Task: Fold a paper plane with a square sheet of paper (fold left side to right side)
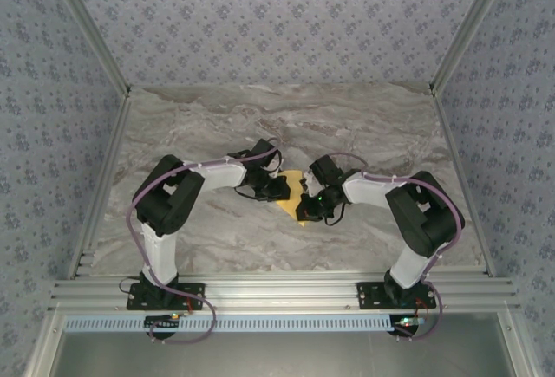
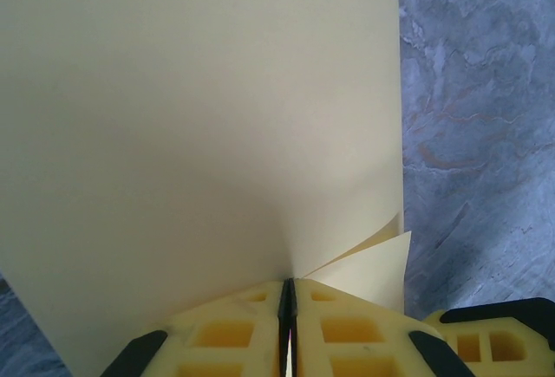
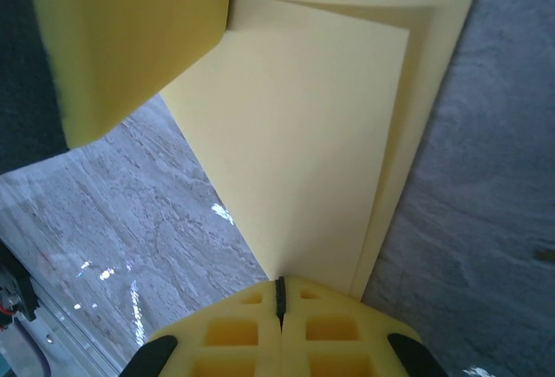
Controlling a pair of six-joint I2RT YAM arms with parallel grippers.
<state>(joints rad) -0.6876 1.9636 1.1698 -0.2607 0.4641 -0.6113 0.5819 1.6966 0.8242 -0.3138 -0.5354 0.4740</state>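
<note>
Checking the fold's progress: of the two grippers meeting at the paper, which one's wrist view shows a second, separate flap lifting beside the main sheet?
The left gripper: beside the paper at its fingers a small flap lifts away.

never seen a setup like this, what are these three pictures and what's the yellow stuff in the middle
This is a robot with two jointed arms bolted at the near edge of a marble-patterned table. The wide picture looks down from above and behind them. The other two come from small cameras on each wrist, looking along that arm's own fingers.

The yellow thing is a sheet of paper, already partly folded, with layered flaps visible in both wrist views. Each arm ends in a two-fingered pincer with yellow pads. The left pincer is still slightly open around the paper, and the right pincer is shut on another edge of it, so only the right arm grips the sheet.
</note>
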